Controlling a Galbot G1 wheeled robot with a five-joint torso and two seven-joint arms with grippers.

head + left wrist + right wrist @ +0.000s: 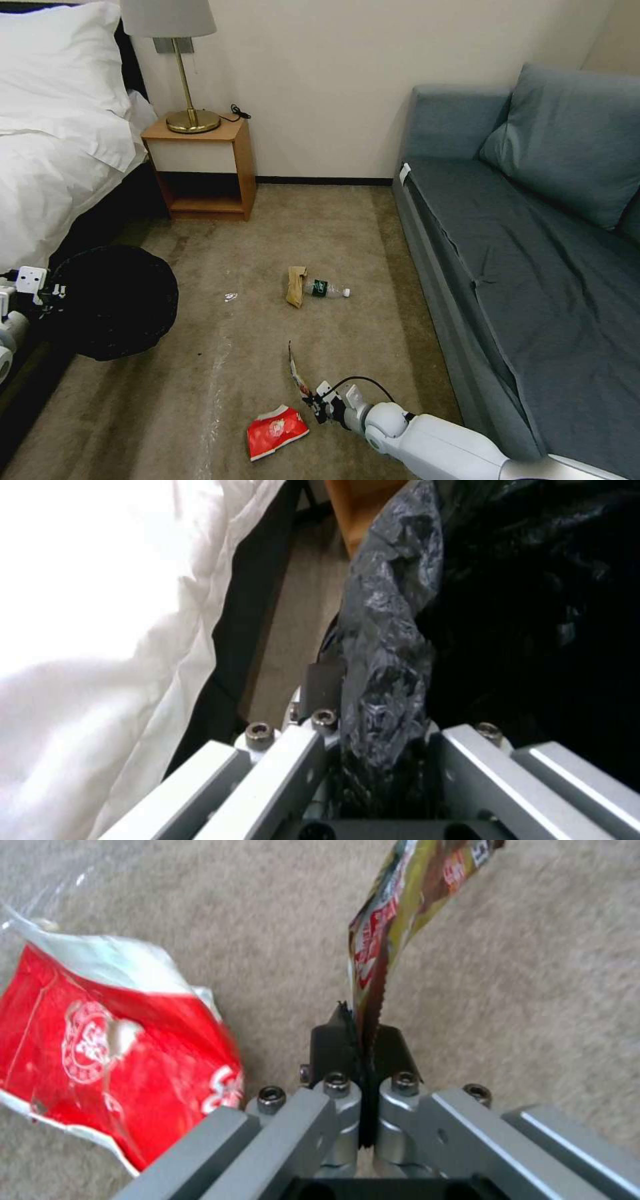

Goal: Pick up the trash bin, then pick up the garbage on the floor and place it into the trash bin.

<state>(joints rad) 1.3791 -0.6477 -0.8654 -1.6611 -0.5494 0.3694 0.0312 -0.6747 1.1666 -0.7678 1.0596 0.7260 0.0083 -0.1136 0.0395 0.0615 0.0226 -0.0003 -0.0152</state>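
Wrapper (pixel 393 925) pinched in right gripper (pixel 360 1035) – upright

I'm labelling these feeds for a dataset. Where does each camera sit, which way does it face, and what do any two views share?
Head view: on the head, looking forward and down at the carpet, with litter between bed and sofa; both arms show at the bottom corners.
Left wrist view: on the left wrist, looking along the left hand, shut on the trash bin liner.
Right wrist view: on the right wrist, looking along the right hand, pinching the yellow-brown snack wrapper.
Shared: head and right wrist views both show the red snack bag.
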